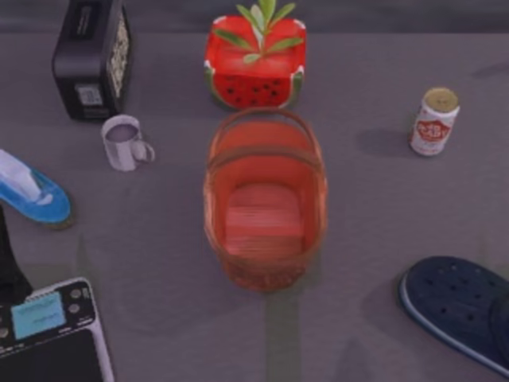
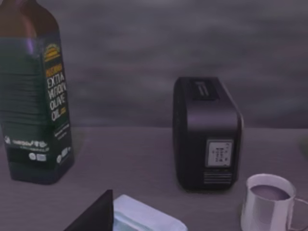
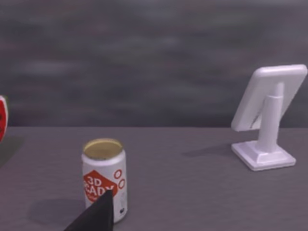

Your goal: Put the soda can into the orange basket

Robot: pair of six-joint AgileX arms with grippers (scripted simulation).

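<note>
The soda can (image 1: 434, 121) stands upright at the table's far right, white with a red label and a gold top; the right wrist view shows the can (image 3: 104, 179) close by. A dark part of my right gripper (image 3: 96, 216) shows just in front of the can, apart from it. The orange basket (image 1: 266, 274) sits empty at the table's centre, its hoop handle arching over it. The can is well to its right. A dark part of my left gripper (image 2: 94, 216) hangs over the left side, near a white and blue object (image 2: 144, 216).
A watermelon planter (image 1: 255, 68) stands behind the basket. A grey mug (image 1: 123, 142) and a black box (image 1: 93, 57) are at far left. A navy shoe (image 1: 461, 306) lies at near right, a device (image 1: 48, 330) at near left. An olive oil bottle (image 2: 33, 91) and a white stand (image 3: 269, 120) lie farther off.
</note>
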